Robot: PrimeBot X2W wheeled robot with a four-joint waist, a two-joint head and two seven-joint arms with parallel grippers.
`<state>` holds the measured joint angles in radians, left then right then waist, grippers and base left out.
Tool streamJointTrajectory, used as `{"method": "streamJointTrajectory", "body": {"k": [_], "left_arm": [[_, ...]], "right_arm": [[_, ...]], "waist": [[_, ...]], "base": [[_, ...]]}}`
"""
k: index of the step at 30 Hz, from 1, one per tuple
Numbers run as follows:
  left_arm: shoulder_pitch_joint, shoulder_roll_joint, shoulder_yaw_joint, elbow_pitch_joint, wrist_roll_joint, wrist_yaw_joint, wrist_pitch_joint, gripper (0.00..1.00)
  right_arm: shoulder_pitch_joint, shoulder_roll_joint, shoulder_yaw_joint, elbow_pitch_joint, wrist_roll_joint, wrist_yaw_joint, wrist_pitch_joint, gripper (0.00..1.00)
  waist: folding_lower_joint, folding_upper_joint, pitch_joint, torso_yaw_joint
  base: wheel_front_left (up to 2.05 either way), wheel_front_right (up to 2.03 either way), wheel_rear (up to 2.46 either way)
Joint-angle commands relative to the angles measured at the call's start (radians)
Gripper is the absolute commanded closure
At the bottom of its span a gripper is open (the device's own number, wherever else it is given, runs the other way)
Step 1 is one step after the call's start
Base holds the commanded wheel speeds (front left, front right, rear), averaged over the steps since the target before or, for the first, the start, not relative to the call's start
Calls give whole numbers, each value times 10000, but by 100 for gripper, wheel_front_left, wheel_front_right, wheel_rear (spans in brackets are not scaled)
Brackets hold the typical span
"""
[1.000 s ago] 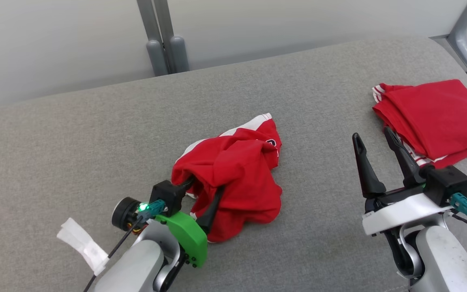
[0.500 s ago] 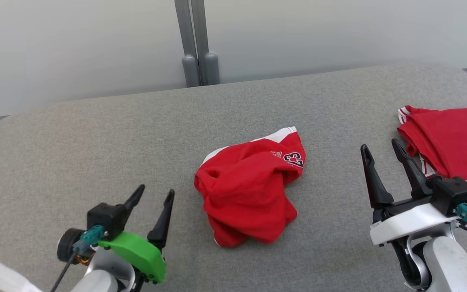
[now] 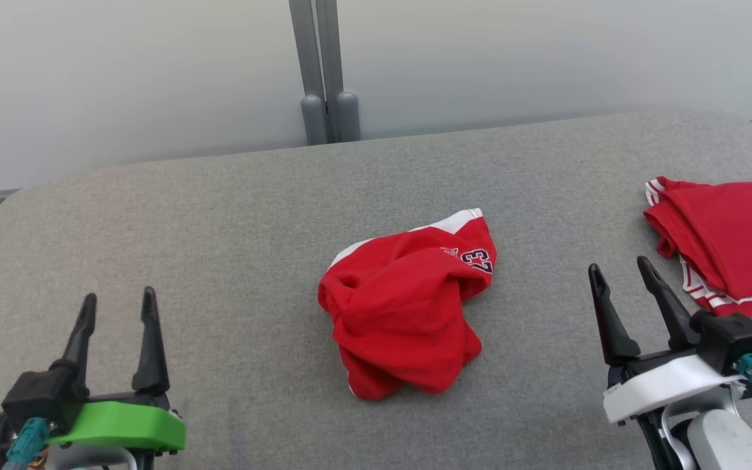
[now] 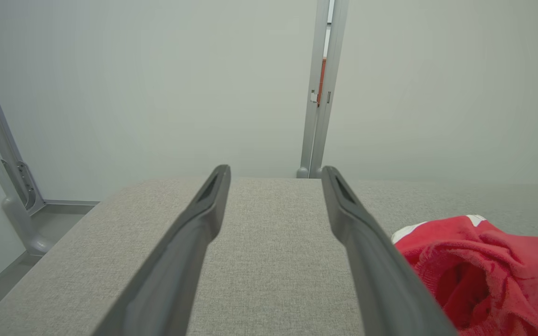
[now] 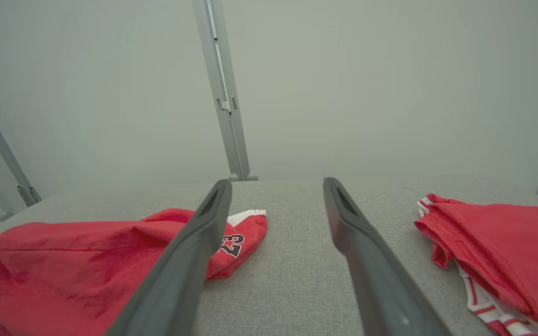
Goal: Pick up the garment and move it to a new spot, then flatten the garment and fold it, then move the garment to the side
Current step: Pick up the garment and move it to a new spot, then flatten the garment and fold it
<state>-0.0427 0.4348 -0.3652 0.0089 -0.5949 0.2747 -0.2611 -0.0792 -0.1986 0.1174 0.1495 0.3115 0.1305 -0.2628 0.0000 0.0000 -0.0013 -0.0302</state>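
Two end effectors, both with fingers spread wide and nothing between them. The left end effector (image 3: 119, 295) sits at roughly 8 o'clock from the crumpled garment (image 3: 405, 320) and the right end effector (image 3: 618, 264) at roughly 3 o'clock, fingers pointing toward 12 o'clock and neither touching cloth. The garment lies in a red heap near the middle of the grey surface (image 3: 219, 215), with bare fabric-covered top on every side. That reads as a spot chosen to leave room for spreading it out. Its white band and printed number show on a flap at the heap's 1 o'clock; the rest is doubled over itself, so hems and corners cannot be traced. A second piece, the folded garment (image 3: 735, 235), rests at 2 o'clock near the surface's edge, well apart from the heap, probably where finished pieces get set aside. In the right wrist view, heap at 8 o'clock, folded piece at 4 o'clock, and open surface between the fingers. In the left wrist view, heap at 4 o'clock beside the finger. The flanking stance looks like readiness for a two-sided pull to flatten. Judged stage: garment in its spot, flattening not yet begun. Main risk is pinching several layers at once.
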Motion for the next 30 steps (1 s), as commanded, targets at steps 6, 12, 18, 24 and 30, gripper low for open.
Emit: {"method": "streamJointTrajectory", "body": {"k": [6,12,18,24,30], "left_arm": [[983,-637,1091,-487,759,-305,-37,0],[1019,-1138,1390,-343,1150,-846,-40,0],[955,-1462,1573,-164,1447,-1188,-41,0],[915,-1695,1736,-31,1612,-1444,-41,0],[879,-1864,1906,39,1780,-1647,-42,0]], "right_arm": [[349,28,-183,50,21,5,-24,0],[207,49,-135,109,2,5,-24,0],[196,70,-132,176,-19,5,-24,0],[135,48,-110,244,7,5,-24,0],[143,29,-131,253,27,5,-24,0]], "waist": [[0,0,7,22],[0,0,8,40],[0,0,31,73],[0,0,27,108],[0,0,21,154]], "base": [[0,0,0],[0,0,0],[0,0,0],[0,0,0],[0,0,0]]}}
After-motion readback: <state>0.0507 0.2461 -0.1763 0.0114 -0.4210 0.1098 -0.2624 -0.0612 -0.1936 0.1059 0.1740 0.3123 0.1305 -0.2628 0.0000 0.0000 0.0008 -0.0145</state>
